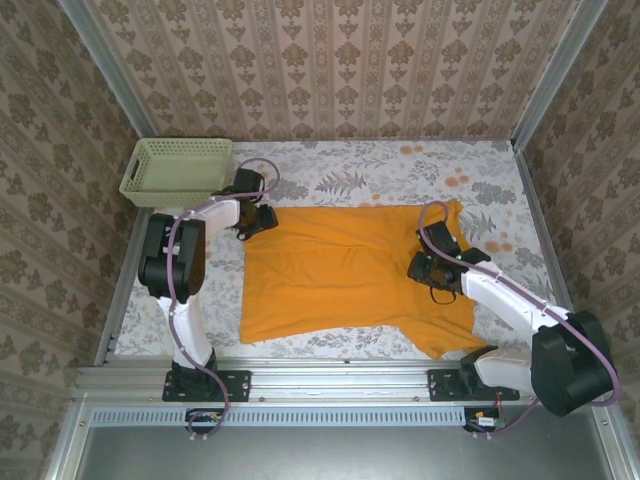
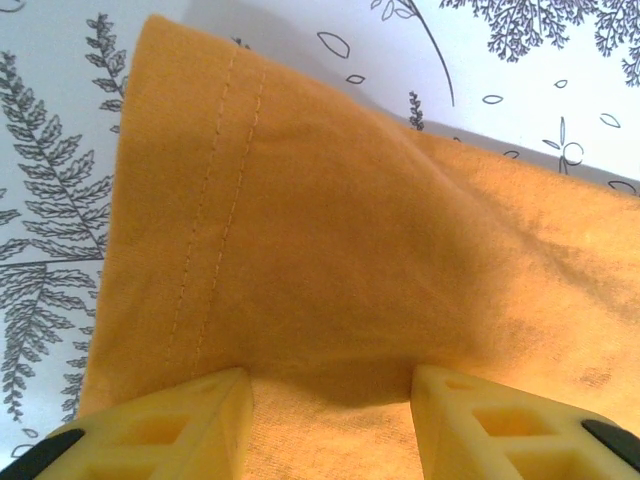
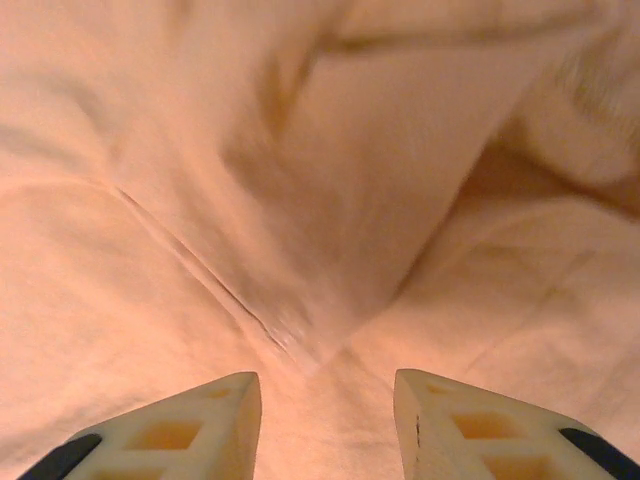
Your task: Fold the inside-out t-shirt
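T-shirt [image 1: 340, 275]: plain orange-yellow, hem stitching the same orange. Tablecloth [image 1: 400, 170]: white with grey fern and leaf print and a few orange blossoms. Basket [image 1: 178, 170]: pale green mesh. Walls [image 1: 330, 60]: beige damask wallpaper. Left arm [image 1: 190, 330] and right arm [image 1: 510, 300]: white and black, with purple cables [image 1: 176, 250]. Left gripper [image 2: 330, 385]: yellow fingers [image 2: 170, 425] with black edges.

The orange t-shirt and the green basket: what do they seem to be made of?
T-shirt: soft matte knit cloth, probably cotton; it creases and has a double-stitched hem. Basket: pale green, likely stiff plastic; its walls are an even mesh of holes.
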Controlling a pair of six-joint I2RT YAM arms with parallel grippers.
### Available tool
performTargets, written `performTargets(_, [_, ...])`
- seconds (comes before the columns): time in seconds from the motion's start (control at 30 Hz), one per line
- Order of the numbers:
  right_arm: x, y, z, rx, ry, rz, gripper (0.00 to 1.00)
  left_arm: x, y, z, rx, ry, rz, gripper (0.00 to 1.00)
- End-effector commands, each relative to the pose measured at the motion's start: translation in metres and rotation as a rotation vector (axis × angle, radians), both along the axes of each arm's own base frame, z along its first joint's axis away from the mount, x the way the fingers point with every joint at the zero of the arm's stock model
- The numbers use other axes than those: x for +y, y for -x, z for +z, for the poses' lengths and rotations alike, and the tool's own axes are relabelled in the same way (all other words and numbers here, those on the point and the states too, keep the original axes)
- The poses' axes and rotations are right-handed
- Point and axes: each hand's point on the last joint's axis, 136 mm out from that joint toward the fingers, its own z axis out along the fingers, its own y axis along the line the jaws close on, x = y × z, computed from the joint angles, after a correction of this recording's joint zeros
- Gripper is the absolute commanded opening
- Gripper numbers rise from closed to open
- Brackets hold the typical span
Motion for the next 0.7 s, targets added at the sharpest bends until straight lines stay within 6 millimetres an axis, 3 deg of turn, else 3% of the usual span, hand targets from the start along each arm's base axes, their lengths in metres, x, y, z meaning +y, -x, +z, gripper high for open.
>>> performTargets(0.0, [-0.018, -0.025, 0.036, -0.072, 0.073, -0.002, 0.43, 0.010, 0.009, 0.008, 0.007, -0.052, 0.005, 0.47])
performTargets(0.13, [-0.033, -0.070, 0.045, -0.101, 0.044, -0.022, 0.43, 0.005, 0.004, 0.018, -0.023, -0.042, -0.017, 0.47])
performTargets(0.3, [-0.042, -0.139, 0.020, -0.045, 0.003, -0.043, 0.41, -0.004, -0.004, 0.020, -0.036, -0.022, -0.039, 0.47])
performTargets(0.47, [-0.047, -0.190, -0.006, -0.018, -0.061, -0.076, 0.40, -0.006, -0.009, 0.013, -0.030, -0.018, -0.044, 0.48])
performTargets(0.57, [-0.068, -0.199, -0.029, 0.049, -0.042, -0.149, 0.38, 0.001, -0.008, 0.003, -0.003, -0.023, -0.023, 0.48])
performTargets(0.67, [-0.103, -0.185, -0.050, 0.128, -0.002, -0.273, 0.38, 0.017, 0.000, -0.010, 0.032, -0.029, 0.035, 0.48])
